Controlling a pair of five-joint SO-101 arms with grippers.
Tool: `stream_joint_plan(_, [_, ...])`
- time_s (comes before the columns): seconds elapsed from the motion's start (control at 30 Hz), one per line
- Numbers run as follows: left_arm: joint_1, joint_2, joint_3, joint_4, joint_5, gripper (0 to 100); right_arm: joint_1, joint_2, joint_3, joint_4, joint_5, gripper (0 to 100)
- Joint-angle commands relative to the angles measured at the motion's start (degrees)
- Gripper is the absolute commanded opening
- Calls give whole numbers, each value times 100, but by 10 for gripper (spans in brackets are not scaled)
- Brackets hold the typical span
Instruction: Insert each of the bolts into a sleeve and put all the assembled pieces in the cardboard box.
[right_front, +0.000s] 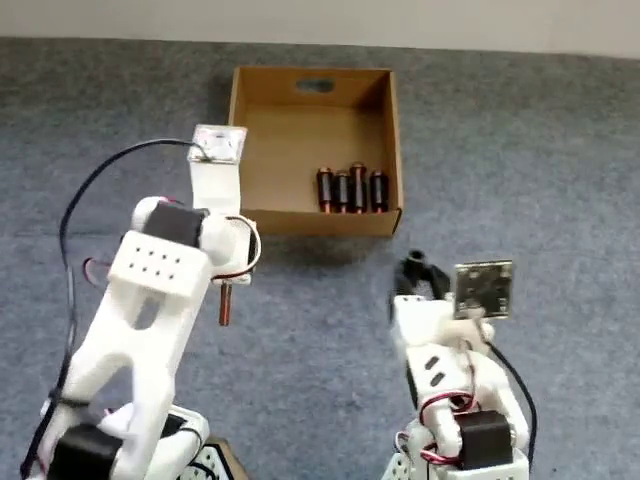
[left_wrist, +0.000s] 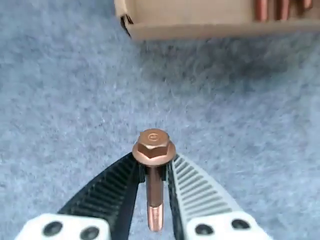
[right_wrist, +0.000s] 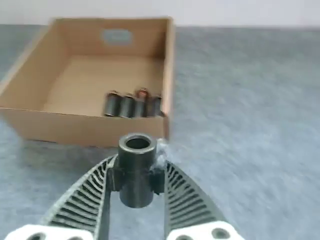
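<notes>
Close up, in the left gripper: grips a copper hex-flange bolt by the shank, jaws almost closed around it, head just past the fingertips. Hangs over grey carpet, near the cardboard box's front wall. In the right gripper: clamps a dark sleeve, jaws parted only by its width, open bore showing, near the box's front right corner. Inside that corner, four assembled pieces side by side.
</notes>
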Motion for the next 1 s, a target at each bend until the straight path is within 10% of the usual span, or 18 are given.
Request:
stream_joint_plan(0.0, [-40, -848, -295, -114, 0, 8, -752, -31, 259, -1007, 0, 9])
stream_joint_plan(0.33, [602, -2633, -347, -2391, 18, 8, -1763, -31, 1622, -3978, 0, 9])
stream_joint_plan(0.63, [2360, -2738, 171, -3938, -35, 8, -1754, -31, 1859, -4154, -9, 9])
stream_joint_plan(0.97, [2387, -2774, 1235, -5090, -44, 8, -1754, -31, 1868, -4136, -9, 9])
